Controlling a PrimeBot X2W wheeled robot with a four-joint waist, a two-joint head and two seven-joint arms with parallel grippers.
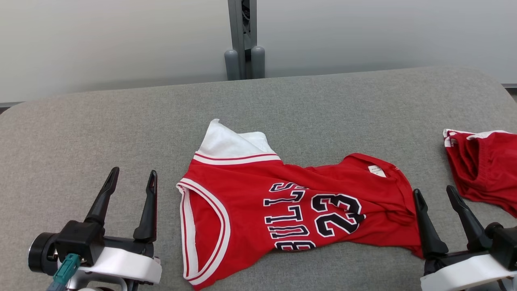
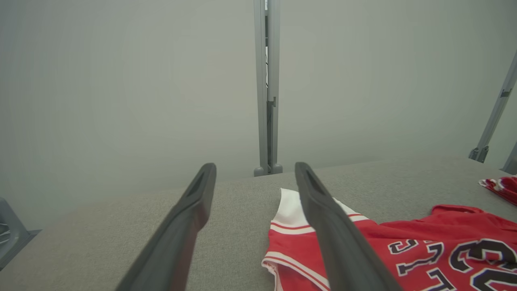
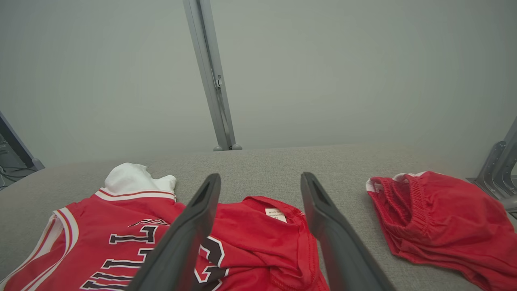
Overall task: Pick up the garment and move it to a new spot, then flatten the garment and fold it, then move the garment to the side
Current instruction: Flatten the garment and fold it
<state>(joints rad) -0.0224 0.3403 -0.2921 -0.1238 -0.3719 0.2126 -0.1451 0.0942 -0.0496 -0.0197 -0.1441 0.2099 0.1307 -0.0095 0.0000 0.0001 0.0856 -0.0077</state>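
Near left, the left gripper (image 1: 133, 171): two long dark fingers spread apart, nothing between them. Just beside it, mid-surface (image 1: 323, 101), which is grey woven cloth with rounded corners, lies the one jersey (image 1: 250, 190). It is smooth red knit with white-banded armholes and navy "23" and lettering, a white panel at its far-left corner, rumpled toward the right. At its right edge is the right gripper (image 1: 433, 190), fingers apart and empty. Far right, one crumpled pair of red shorts (image 1: 484, 165) with a gathered elastic waistband.

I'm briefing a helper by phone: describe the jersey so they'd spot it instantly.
On the grey fabric table, the jersey lies rumpled near the middle. Unlike the red shorts at the right, it carries number 23 and dark lettering.
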